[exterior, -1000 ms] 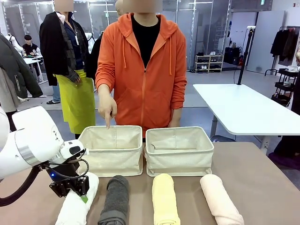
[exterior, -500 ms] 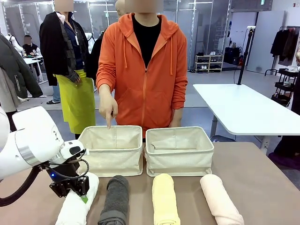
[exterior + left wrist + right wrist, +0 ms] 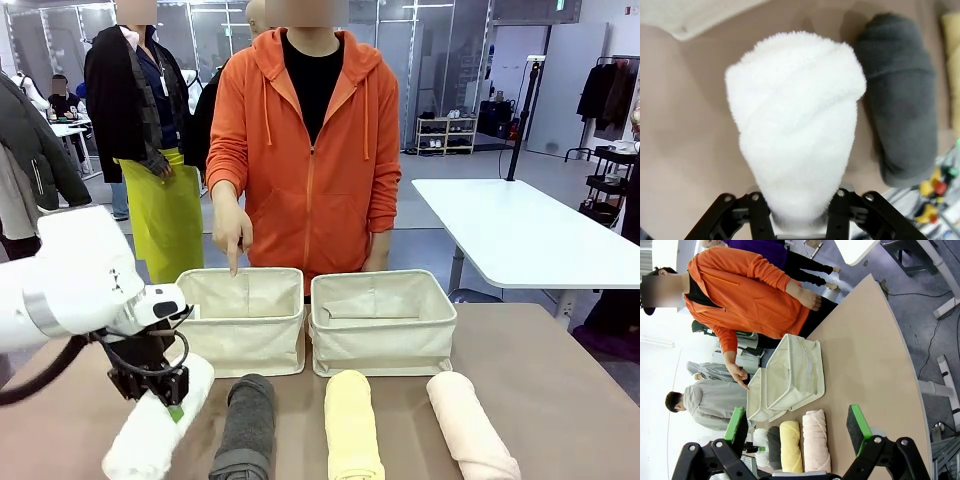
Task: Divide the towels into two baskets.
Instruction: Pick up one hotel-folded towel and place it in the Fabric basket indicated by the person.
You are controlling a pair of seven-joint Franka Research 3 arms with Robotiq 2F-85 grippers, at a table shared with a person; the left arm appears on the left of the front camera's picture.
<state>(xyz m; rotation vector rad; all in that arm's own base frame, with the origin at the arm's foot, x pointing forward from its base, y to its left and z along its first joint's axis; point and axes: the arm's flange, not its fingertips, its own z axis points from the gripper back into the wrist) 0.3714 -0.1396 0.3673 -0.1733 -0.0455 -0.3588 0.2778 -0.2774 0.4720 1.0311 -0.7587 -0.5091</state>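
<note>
A person in an orange hoodie [image 3: 308,150] stands at the far side of the bench [image 3: 560,380], one hand [image 3: 232,230] pointing a finger down at the far rim of the left basket [image 3: 240,345]. The right basket [image 3: 385,345] sits just beside it, the two walls almost touching. Another person in a yellow apron [image 3: 165,210] stands farther back, and a white table [image 3: 520,235] stands off to the right. Four towels lie in a row on the near side of the baskets, long ways toward the robot: white [image 3: 150,440], grey [image 3: 245,430], yellow [image 3: 352,425] and pink [image 3: 470,425]. The grey one lies just beside the white one, a strip of bare bench between them in the left wrist view, and nothing lies between the white towel and the left basket's front wall. The left claw [image 3: 165,395] comes down from above on the far half of the white towel and is clamped across it, the roll squeezed narrow between the fingers; the towel slants from near the left basket toward the bench's near left corner. The right claw [image 3: 797,432] hangs high over the bench with its green pads [image 3: 737,426] spread wide, gripping nothing, well apart from the towels.
</note>
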